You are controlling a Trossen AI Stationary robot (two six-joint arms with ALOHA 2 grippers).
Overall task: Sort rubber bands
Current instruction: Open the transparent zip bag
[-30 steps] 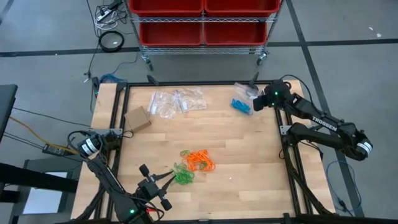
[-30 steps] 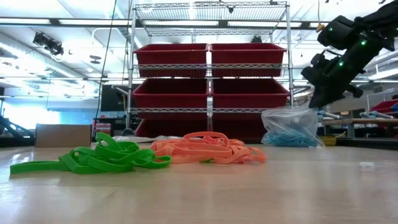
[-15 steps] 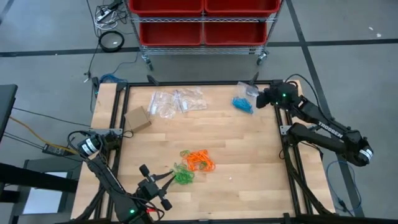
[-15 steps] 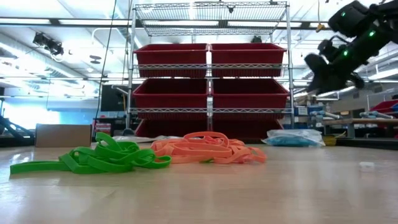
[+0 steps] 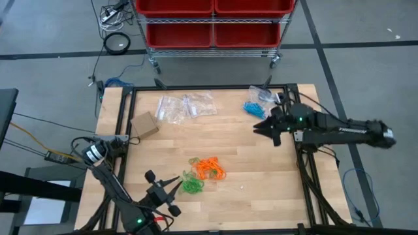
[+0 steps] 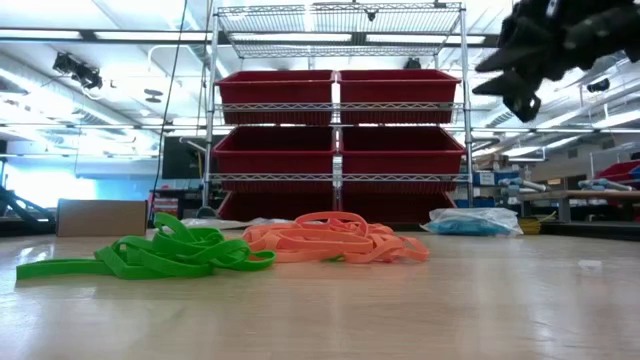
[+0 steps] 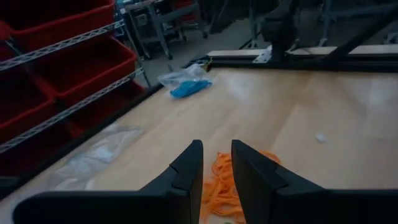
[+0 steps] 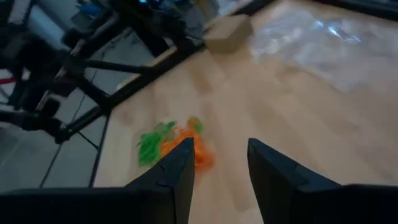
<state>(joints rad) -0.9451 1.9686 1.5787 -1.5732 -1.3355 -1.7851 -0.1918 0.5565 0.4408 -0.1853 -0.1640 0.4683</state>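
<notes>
On rt arm (image 5: 353,128), "TROSSEN" lettering, jaws empty, open.

On the table (image 5: 261,163) two clumps of rubber bands lie low in the middle of the high view. One clump (image 5: 210,169) sits on the right, and the other clump (image 5: 191,185) touches it on the lower left. The left gripper (image 5: 171,191) is just left of that second clump, near the table's bottom edge.

Empty plastic bags (image 5: 186,106) lie at the upper left, with a small cardboard box (image 5: 144,125) below and left of them. A bag of rubber bands (image 5: 257,104) lies at the upper right. The right gripper (image 5: 266,129) is just below that bag (up off the table in the low view).

A shelf of bins (image 5: 212,25) stands behind the table at the top.
</notes>
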